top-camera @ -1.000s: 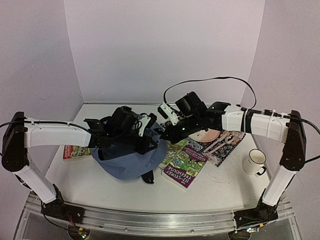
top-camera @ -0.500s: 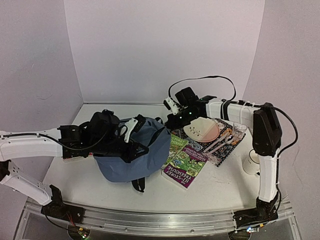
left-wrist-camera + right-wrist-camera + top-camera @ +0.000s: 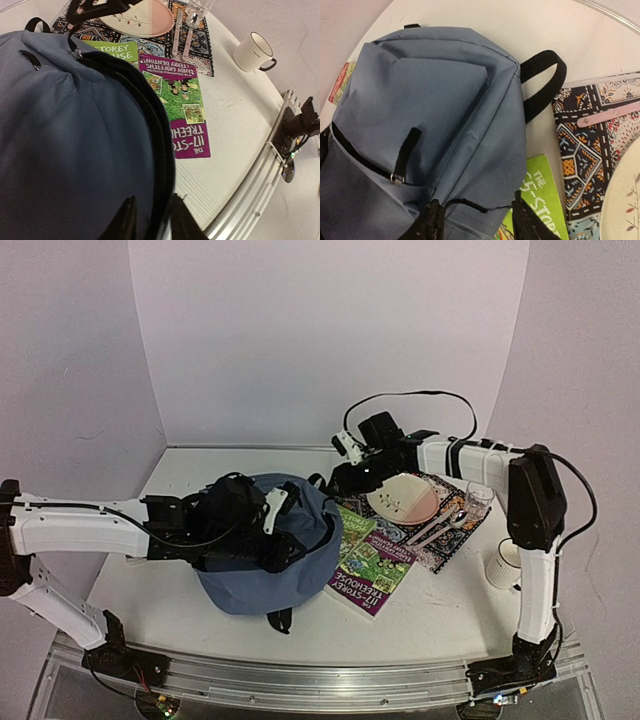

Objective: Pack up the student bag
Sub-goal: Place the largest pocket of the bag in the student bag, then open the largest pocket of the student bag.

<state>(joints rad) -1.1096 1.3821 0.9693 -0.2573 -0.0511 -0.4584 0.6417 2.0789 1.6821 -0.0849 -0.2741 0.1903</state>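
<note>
We find the bag (image 3: 265, 575) lying on the counter (image 3: 440, 610), its edge over a green book (image 3: 350, 530). The left jaws stand apart astride its black zipper rim; the right jaws gape wide above it.

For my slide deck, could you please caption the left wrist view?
Student bag fills the foreground; purple book, plate, cutlery and mug sit beyond.
</note>
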